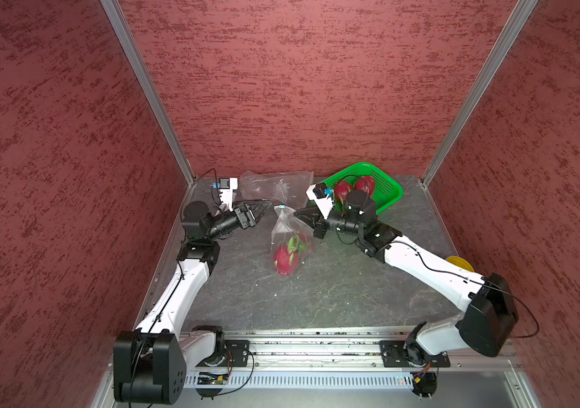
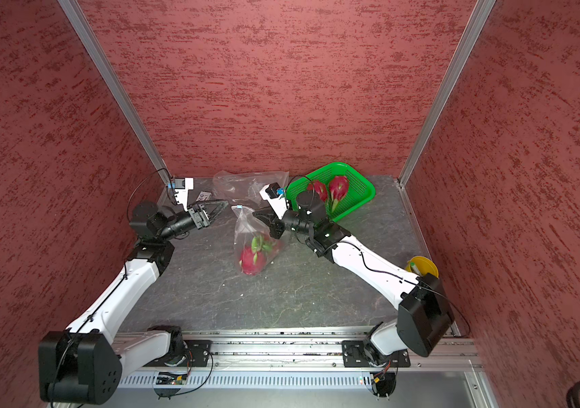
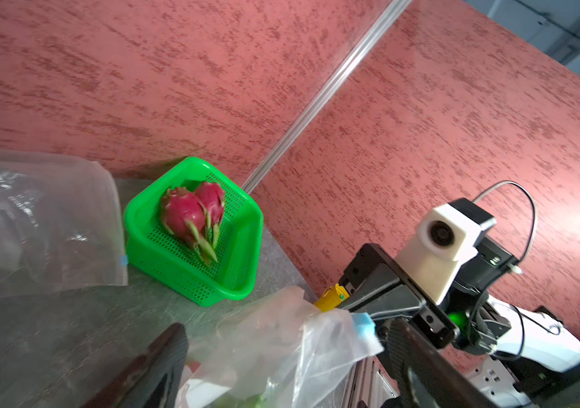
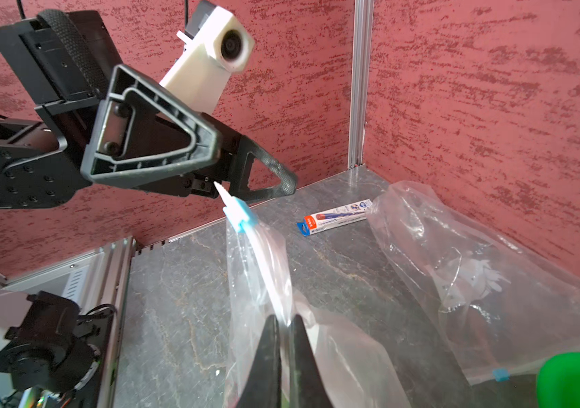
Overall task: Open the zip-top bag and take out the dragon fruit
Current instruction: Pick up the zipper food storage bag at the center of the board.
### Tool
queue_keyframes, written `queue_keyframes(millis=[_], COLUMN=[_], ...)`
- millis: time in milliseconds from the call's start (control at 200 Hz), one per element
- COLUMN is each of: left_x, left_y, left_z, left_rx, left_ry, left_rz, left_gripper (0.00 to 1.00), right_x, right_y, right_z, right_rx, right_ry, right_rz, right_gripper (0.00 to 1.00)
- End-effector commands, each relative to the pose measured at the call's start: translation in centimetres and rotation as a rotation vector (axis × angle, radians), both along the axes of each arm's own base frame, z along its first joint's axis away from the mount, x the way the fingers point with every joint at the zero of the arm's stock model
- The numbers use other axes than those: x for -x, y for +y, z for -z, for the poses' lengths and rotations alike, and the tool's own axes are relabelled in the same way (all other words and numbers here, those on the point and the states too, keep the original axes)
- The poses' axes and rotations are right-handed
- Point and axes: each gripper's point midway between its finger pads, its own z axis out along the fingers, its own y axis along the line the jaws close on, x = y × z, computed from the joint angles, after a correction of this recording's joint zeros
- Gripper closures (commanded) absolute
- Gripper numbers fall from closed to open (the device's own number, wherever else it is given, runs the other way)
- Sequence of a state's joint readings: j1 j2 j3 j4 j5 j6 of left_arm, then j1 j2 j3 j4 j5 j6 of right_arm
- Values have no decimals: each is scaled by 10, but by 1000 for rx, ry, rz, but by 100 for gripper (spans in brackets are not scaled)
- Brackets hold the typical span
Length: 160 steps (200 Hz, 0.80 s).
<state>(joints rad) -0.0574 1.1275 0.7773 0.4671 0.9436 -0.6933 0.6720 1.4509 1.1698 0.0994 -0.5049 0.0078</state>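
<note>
1. R hand (image 4: 283, 321) clamped on zip-top bag's (image 1: 286, 226) top edge.
2. L hand (image 1: 264, 209) open, just beside bag's blue slider (image 1: 281, 207).
3. Two dragon fruits (image 1: 285, 259) inside bag, mid counter (image 1: 317, 293); two more in green basket (image 1: 362, 164), far-right corner.

I find the two arms to be matching units. The left arm (image 1: 182, 286) and right arm (image 1: 433, 261) have glossy white link shells set between matte black joint housings (image 1: 147, 367), and small holes dot the face of the left one. A thin black cable (image 1: 172, 293) runs along each shell. Each wrist bears a white camera mount (image 4: 218, 46) with a round lens and a blue connector (image 1: 215, 185). The left gripper (image 1: 266, 209) has black triangular open-frame fingers (image 4: 154, 141) with textured grip faces. Screw heads (image 4: 16, 176) dot its wrist plate. A green light (image 3: 456, 318) glows on the right wrist.
</note>
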Motion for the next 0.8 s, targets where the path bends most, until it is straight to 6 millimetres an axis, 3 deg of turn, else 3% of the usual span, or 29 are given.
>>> queue_keyframes(millis=[0,75,170,406,516,797], left_x=[19,23,22,10,8,12], left_y=[-17,-26,-31,-36,-39,-47], left_z=[-21,-21,-17,-2,0,10], left_rx=[0,-2,2,-2,2,-4], left_ry=[-164,-187,-186,-154,-150,-133], left_rz=[92,129,144,134,146,189], left_gripper=[15,18,33,38,54,55], right_x=[7,7,6,8,7,3], right_y=[-5,-6,-9,-17,-19,-22], right_z=[-15,-8,-3,-5,-3,0], right_rx=[-27,-26,-31,-64,-65,-71], right_ry=[47,75,92,95,101,114], right_rz=[-20,-19,-9,8,19,40], right_gripper=[100,100,100,100,100,100])
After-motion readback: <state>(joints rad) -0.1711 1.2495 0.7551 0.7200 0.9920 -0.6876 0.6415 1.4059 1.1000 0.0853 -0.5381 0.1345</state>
